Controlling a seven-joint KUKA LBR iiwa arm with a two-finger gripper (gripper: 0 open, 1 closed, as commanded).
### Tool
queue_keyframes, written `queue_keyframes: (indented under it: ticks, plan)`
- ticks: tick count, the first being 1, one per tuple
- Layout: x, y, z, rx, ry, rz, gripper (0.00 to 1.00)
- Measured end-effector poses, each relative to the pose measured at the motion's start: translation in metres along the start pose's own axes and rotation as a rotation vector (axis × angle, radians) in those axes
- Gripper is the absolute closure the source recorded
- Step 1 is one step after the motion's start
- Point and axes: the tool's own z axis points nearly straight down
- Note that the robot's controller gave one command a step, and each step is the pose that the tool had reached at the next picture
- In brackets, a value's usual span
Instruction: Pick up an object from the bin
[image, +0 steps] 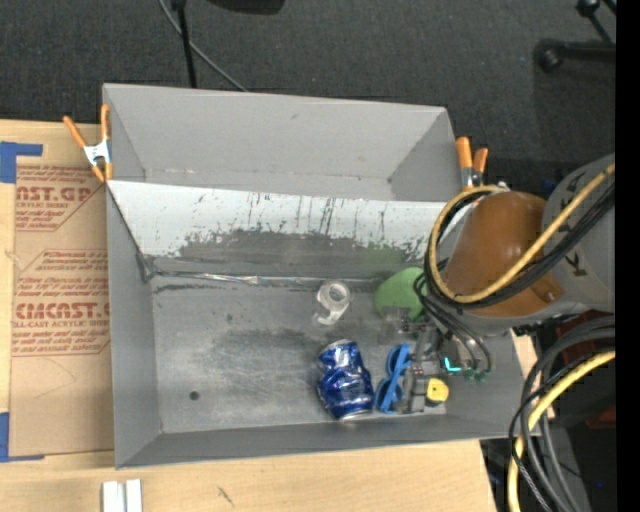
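A narrow blue plastic piece (394, 378) lies on the floor of the grey metal bin (220, 350), near the front wall and towards the right-hand corner. The gripper (415, 374) hangs low right over it, and whether it is open or closed around the piece cannot be told, since the wrist's dark parts blend into the blue shape there. A crushed blue metal can (344, 380) lies just beside the piece on its left, and a small yellow block (436, 392) sits just to its right. Farther back, a green rounded object (397, 289) is partly covered by the arm's orange cover (500, 245) and looped black and yellow cables (436, 235), so its full shape is unclear. A small clear plastic cup (332, 298) stands near it, to the left. The bin floor is scuffed and the sloping back wall is streaked with dark scratches. The bin rests on a pale wooden counter (300, 470), with dark floor (350, 50) beyond. The left half of the bin floor is open, while the things crowd the front right corner close to the walls.
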Motion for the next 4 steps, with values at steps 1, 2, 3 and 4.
queue_keyframes:
  ticks: [1, 2, 3, 4]
  plan:
    - [-0.015, 0.047, 0.068, 0.0, -0.007, -0.387, 0.0]
    - [0.002, 0.097, 0.036, 0.001, -0.009, -0.582, 0.0]
    - [0.002, 0.094, 0.037, 0.001, -0.008, -0.555, 0.0]
    - [0.0, 0.097, 0.065, 0.004, -0.026, -0.535, 0.0]
